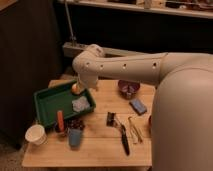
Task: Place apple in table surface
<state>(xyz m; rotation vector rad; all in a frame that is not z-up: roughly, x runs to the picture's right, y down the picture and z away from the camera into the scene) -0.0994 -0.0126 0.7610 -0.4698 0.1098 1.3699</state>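
The apple (76,89) is small, round and orange-yellow. It is at the end of my arm, in the back right corner of the green tray (47,102). My gripper (80,88) is right at the apple, mostly hidden behind the white wrist of the arm that reaches in from the right. The light tan wooden table surface (100,150) lies below.
The tray holds a pale crumpled object (81,104). In front stand a white cup (36,134), an orange-red carrot-like object (60,120) and a blue cup (75,136). To the right are a purple bowl (128,88), a blue sponge (138,106) and black utensils (123,140).
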